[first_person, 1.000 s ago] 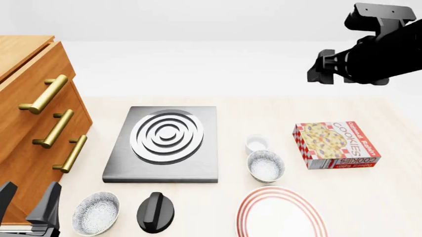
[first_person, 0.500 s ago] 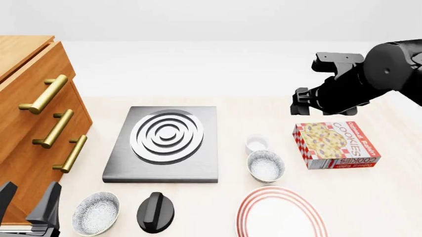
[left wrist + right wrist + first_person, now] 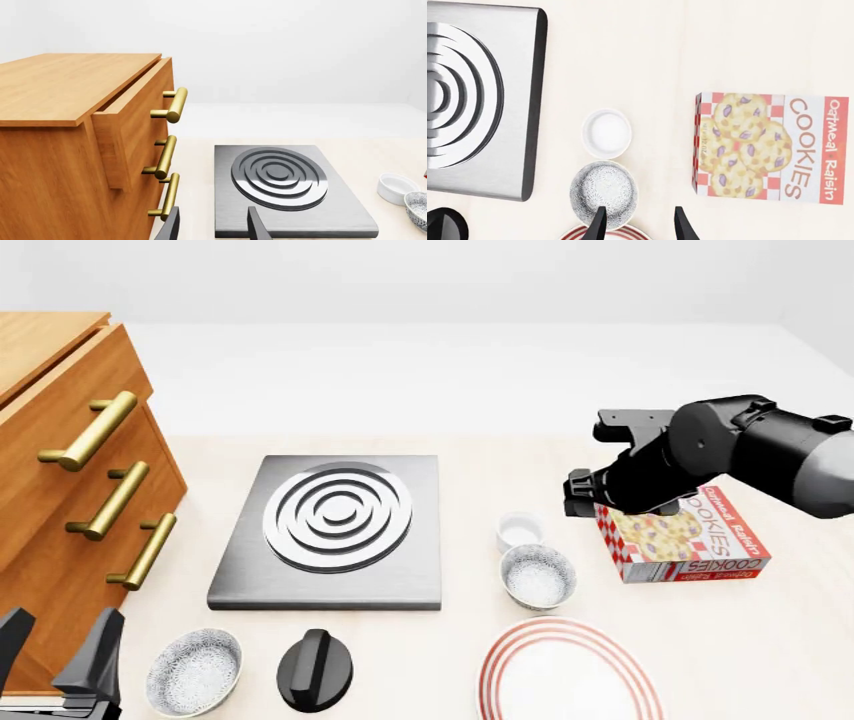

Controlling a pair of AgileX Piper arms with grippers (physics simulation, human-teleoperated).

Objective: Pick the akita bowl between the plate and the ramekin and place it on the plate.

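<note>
Fingers of the right gripper (image 3: 636,224) stand spread above the akita bowl (image 3: 538,576), which sits between ramekin (image 3: 519,532) and plate (image 3: 570,672). The left gripper (image 3: 212,226) (also spread) holds nothing

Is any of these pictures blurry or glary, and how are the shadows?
Front view: sharp, flat even light, only faint soft shadows under the bowl and ramekin. Right wrist view: crisp, cookie box print readable, no glare. Left wrist view: sharp, soft sheen on the burner rings.
</note>
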